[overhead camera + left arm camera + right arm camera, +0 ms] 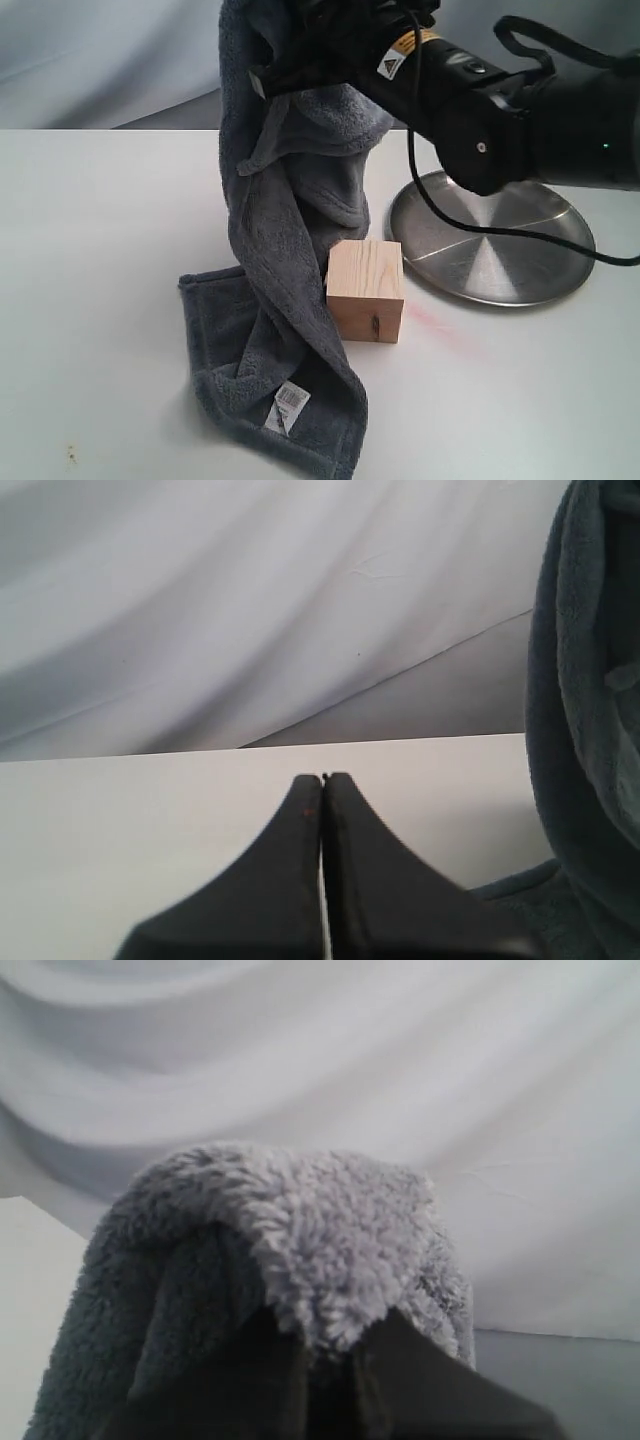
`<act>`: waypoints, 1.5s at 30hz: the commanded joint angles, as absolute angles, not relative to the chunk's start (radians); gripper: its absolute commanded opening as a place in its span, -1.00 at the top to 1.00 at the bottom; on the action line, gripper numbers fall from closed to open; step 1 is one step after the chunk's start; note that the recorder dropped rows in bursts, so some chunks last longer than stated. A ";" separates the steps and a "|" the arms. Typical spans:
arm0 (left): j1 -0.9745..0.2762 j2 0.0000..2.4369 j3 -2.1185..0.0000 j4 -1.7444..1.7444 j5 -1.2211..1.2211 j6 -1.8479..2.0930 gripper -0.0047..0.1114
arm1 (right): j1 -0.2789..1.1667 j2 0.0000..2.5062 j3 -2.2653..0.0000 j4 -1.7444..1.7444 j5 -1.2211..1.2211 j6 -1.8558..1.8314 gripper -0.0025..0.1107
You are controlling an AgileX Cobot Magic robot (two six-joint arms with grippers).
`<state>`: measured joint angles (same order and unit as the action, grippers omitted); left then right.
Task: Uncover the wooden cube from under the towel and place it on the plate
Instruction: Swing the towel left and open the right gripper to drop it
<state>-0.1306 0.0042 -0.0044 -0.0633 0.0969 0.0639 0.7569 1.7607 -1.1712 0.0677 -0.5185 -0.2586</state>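
Note:
The blue-grey towel (285, 250) hangs from my right gripper (275, 78), which is shut on a fold of it high above the table. Its lower end with the white label (288, 405) still lies on the table. The wooden cube (366, 289) stands uncovered just right of the hanging cloth, touching it, dark knot facing front. The steel plate (520, 270) lies to the cube's right, partly behind the right arm. In the right wrist view, the towel (300, 1250) bunches over the gripper (330, 1355). My left gripper (322, 780) is shut on nothing, well above the table, with the towel (585, 710) beside it.
A black cable (480, 225) loops from the right arm down over the plate. A white backdrop (100, 60) runs behind the white table (90, 260). A faint pink smear (440, 322) marks the table between cube and plate.

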 commanded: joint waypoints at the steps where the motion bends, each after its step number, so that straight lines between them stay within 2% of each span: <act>1: -0.128 0.000 0.000 -0.066 0.084 0.061 0.92 | 0.757 1.843 -1.209 0.069 -0.466 -0.268 0.96; 14: -0.128 0.000 0.000 -0.066 0.084 0.061 0.92 | 0.757 2.006 -1.213 0.098 -0.418 -0.263 0.93; 17: -0.128 0.000 0.000 -0.066 0.084 0.061 0.92 | 0.757 2.008 -1.213 0.098 -0.401 -0.263 0.71; 23: -0.128 0.000 0.000 -0.066 0.084 0.061 0.92 | 0.757 2.006 -1.213 0.098 -0.387 -0.201 -0.15; 26: -0.128 0.000 0.000 -0.066 0.084 0.061 0.92 | 0.757 1.992 -1.213 0.098 -0.387 -0.183 -0.36; 35: -0.128 0.000 0.000 -0.066 0.084 0.061 0.92 | 0.797 1.866 -1.213 0.098 -0.342 -0.178 -0.34; 45: -0.128 0.000 0.000 -0.066 0.084 0.061 0.92 | 0.812 1.740 -1.211 0.100 -0.047 -0.176 -0.34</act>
<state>-0.1306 0.0042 -0.0044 -0.0633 0.0969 0.0639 0.8182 1.7647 -1.2059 0.0982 -0.1124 -0.1810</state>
